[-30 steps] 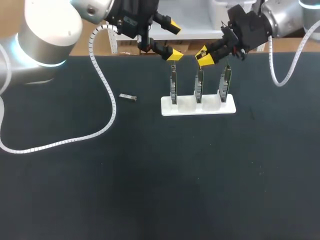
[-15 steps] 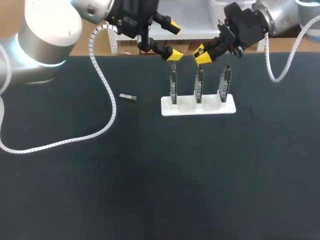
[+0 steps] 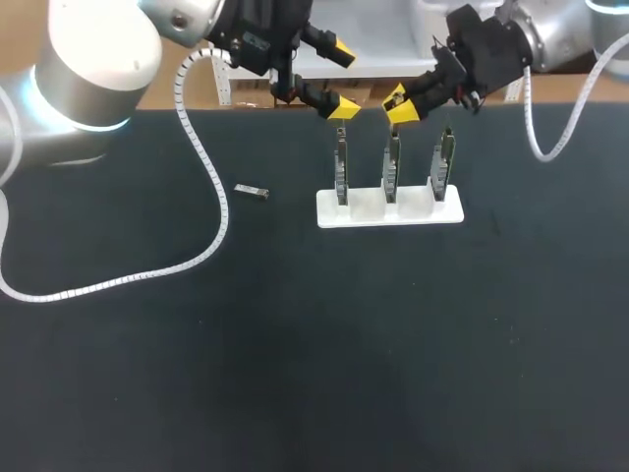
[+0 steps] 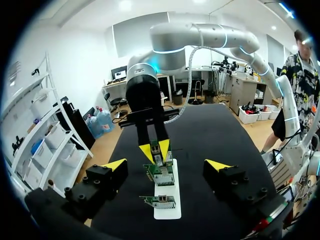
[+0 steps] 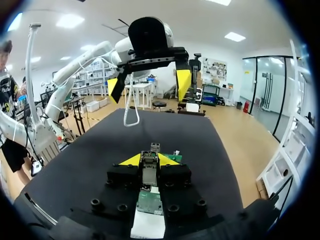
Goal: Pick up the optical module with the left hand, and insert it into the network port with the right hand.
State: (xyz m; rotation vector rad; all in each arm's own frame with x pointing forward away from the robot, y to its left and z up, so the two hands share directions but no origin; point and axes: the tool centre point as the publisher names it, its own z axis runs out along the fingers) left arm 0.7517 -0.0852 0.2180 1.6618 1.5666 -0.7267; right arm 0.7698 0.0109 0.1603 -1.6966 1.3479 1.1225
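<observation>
A small silver metal optical module is pinched between the yellow fingertips of the right gripper, which are drawn narrow against its two sides. The gripper holds it just above the middle one of three upright green network-port boards. These stand in a row in a flat white plastic base. The left gripper hangs close by, over the leftmost board, its fingers spread wide and holding nothing. In the left wrist view the boards lie ahead, between its own parted tips, with the right gripper beyond them. A second silver module lies flat on the black table, well apart from the base on its left side.
</observation>
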